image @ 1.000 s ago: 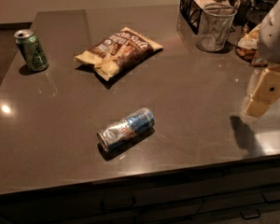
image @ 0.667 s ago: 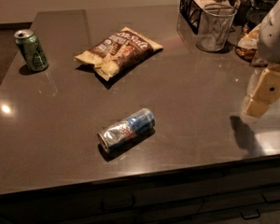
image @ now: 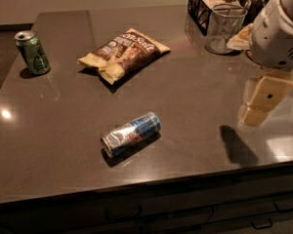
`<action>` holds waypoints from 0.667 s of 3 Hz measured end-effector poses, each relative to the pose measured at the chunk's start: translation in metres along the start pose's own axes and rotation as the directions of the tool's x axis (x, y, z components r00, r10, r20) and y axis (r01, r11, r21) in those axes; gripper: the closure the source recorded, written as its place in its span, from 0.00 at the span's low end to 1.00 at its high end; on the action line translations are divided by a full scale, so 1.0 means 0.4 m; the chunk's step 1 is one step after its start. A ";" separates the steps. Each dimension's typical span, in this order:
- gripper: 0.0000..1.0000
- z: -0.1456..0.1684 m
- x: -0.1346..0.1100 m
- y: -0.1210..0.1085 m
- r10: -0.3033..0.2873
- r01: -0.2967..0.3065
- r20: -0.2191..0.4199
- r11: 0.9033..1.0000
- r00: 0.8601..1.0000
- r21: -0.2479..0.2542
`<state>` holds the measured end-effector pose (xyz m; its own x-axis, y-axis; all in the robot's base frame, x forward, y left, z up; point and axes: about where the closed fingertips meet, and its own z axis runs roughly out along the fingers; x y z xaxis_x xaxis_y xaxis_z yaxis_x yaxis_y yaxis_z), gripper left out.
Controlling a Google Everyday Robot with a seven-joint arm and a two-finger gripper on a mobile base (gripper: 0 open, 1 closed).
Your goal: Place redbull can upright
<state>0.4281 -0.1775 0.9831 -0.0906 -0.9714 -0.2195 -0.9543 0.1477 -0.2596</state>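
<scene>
The redbull can [image: 131, 133] lies on its side near the front middle of the dark countertop [image: 185, 106], silver top toward the front left. My gripper [image: 256, 112] hangs above the counter's right side, well to the right of the can and apart from it, with nothing in it. Its shadow falls on the counter below, to its left.
A green can [image: 33, 52] stands upright at the back left. A chip bag [image: 123, 52] lies at the back middle. A clear glass cup [image: 224, 28] and a black wire basket [image: 205, 6] stand at the back right. The counter's front edge runs just below the redbull can.
</scene>
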 end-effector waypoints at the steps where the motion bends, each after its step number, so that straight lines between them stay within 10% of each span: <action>1: 0.00 0.028 -0.101 0.047 -0.141 0.142 0.034 0.989 0.990 -0.033; 2: 0.00 0.078 -0.204 0.078 -0.259 0.261 0.047 0.963 0.965 -0.063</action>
<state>0.4145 -0.0877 0.9634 0.1730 -0.9666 -0.1888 -0.9608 -0.1234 -0.2484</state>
